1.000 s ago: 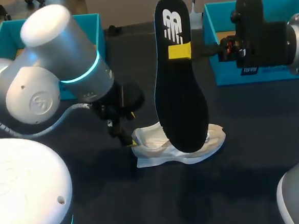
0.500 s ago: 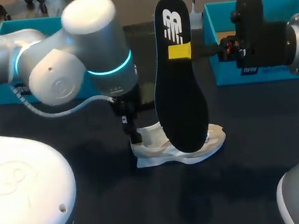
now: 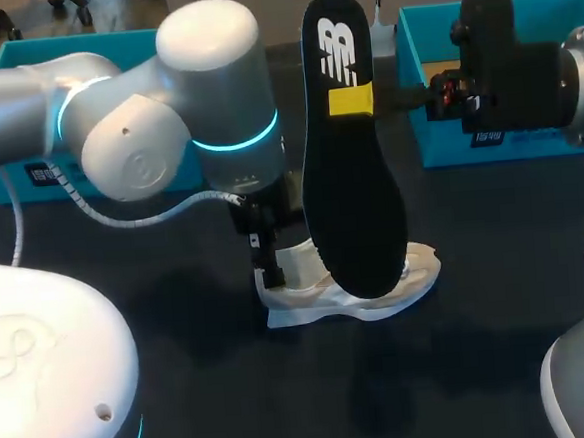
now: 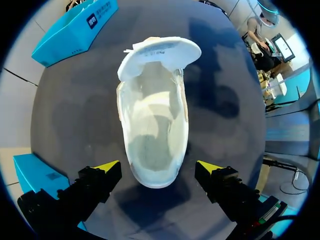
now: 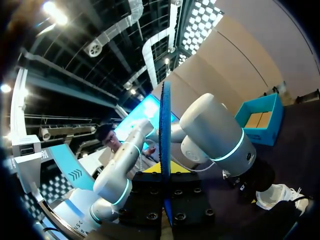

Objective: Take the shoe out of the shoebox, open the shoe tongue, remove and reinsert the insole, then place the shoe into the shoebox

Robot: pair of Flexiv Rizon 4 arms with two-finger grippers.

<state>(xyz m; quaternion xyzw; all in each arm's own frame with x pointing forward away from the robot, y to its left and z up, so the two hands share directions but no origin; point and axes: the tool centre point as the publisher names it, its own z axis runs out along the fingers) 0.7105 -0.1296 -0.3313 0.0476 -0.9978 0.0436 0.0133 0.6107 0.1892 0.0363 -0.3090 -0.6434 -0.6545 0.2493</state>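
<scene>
foam-thin and black, the insole (image 3: 351, 175) looks light and bendy. the right fingers (image 3: 351, 101) pinch it near its logo end and hold it upright over the white shoe (image 4: 152, 145), which lies on the bench (image 3: 473, 226) with its tongue folded open. the soft shoe would probably slide if pushed, so the firmer heel seems the best place to brace it. the left fingers (image 4: 106, 167) hang spread either side of that heel, not touching. since a second ago the left arm has edged lower over the shoe; shoe and insole have not shifted.
</scene>
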